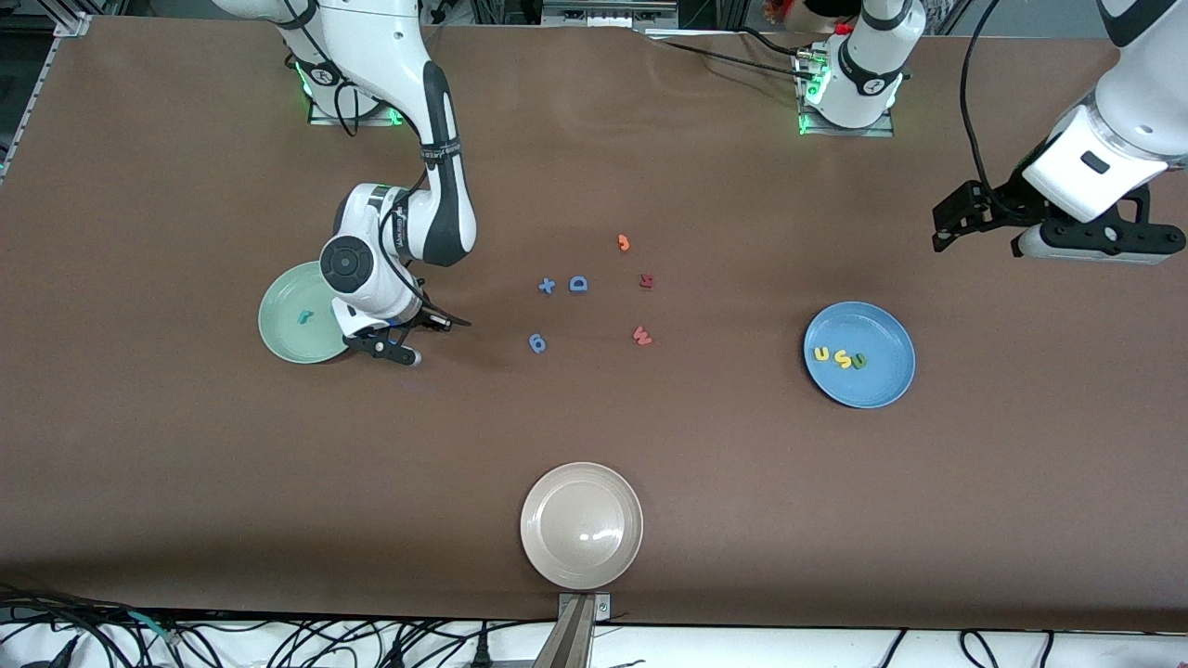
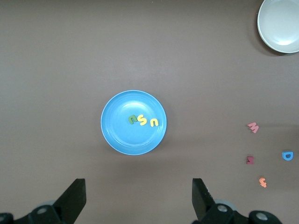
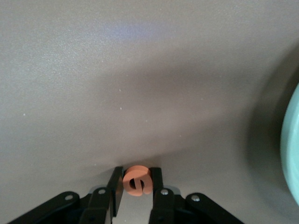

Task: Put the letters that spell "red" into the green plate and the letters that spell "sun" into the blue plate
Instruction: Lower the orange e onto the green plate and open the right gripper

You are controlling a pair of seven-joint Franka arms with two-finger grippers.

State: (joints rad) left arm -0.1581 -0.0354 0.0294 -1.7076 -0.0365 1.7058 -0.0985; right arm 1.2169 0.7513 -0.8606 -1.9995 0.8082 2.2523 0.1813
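Halfway there: 3 "sun" letters (image 1: 840, 357) down in the blue plate (image 1: 882, 390), teal "r" (image 1: 303, 317) in the green plate (image 1: 278, 339). Right gripper (image 3: 136, 183) pinching the orange "e" (image 3: 136, 180) at the green plate's 3 o'clock; left gripper (image 2: 135, 198) wide open, empty, waiting above. Teal "d" nowhere visible.

Foam letters (image 1: 840, 358) in blue plate (image 1: 882, 390) read "usu".

Looks down on blue plate (image 2: 133, 122) holding green letter (image 2: 132, 119) and two yellow letters (image 2: 148, 121); left claw (image 2: 138, 203) spread wide over brown table (image 2: 56, 60); white plate (image 2: 280, 24) at edge.
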